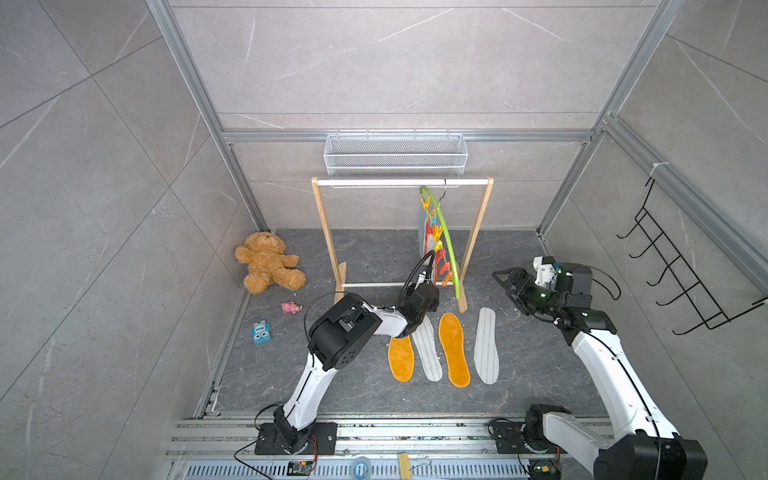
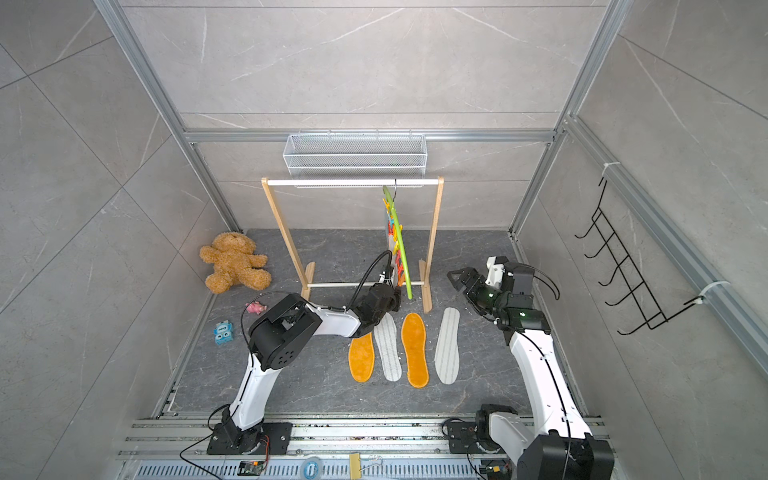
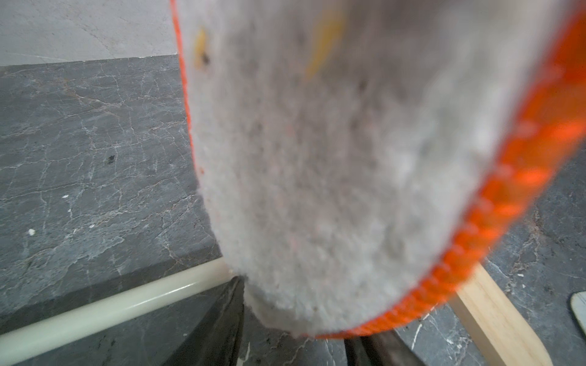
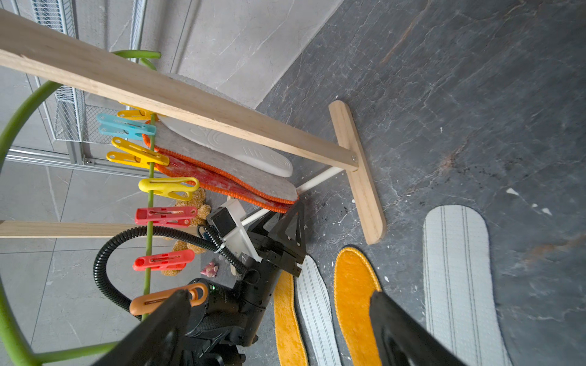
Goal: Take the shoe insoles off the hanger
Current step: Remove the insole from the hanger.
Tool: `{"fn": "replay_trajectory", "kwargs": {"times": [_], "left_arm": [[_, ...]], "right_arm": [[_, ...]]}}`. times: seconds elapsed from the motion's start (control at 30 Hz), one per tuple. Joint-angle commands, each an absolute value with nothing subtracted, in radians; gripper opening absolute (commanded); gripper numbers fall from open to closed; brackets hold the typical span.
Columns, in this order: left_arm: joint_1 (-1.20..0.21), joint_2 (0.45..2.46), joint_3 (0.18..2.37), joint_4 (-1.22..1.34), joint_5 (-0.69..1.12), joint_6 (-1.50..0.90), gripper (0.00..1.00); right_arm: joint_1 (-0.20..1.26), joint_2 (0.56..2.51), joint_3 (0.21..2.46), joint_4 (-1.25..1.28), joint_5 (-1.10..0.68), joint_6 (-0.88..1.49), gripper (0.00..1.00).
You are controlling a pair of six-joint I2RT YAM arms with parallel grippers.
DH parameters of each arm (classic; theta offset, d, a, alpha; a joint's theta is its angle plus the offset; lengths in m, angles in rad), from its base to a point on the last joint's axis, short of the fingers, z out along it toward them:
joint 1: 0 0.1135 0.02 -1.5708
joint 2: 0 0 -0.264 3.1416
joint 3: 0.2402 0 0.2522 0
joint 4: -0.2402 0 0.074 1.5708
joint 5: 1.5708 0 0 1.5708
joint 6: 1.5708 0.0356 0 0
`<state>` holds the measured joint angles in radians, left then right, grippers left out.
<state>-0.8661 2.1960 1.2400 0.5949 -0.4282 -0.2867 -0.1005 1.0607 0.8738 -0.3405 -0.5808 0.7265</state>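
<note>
My left end effector sits low at the foot of the wooden rail frame, at the bottom tip of a grey felt insole with an orange rim. That insole hangs clipped to the lime-green hanger. The fingers stand partly apart beside that tip. The left wrist view is blurred, but they do not grip it yet.

My right end effector hovers wide open and empty, right of the frame.

Four insoles lie in a row on the desk: an orange insole, a striped insole, a second orange insole and a second striped insole.

Both top views show the hanging insoles only edge-on. The right wrist view adds a white insole and a red mottled insole, partly crossed by the frame's post.

A teddy bear lies far left.
</note>
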Motion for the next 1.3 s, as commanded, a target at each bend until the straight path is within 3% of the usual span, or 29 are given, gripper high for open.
{"fn": "replay_trajectory", "kwargs": {"times": [0.0, 0.43, 1.03, 1.27], "left_arm": [[-0.869, 2.166, 1.22, 0.644, -0.451, -0.289, 0.49], [-0.844, 2.13, 1.171, 0.663, -0.456, -0.318, 0.4], [-0.808, 2.038, 1.134, 0.652, -0.467, -0.329, 0.0], [-0.792, 1.98, 1.114, 0.635, -0.49, -0.316, 0.0]], "right_arm": [[-0.105, 1.062, 0.864, -0.319, -0.6, 0.739, 0.91], [-0.106, 1.06, 0.855, -0.305, -0.612, 0.747, 0.91], [-0.106, 1.068, 0.84, -0.248, -0.657, 0.8, 0.86], [-0.105, 1.076, 0.842, -0.193, -0.684, 0.848, 0.78]]}}
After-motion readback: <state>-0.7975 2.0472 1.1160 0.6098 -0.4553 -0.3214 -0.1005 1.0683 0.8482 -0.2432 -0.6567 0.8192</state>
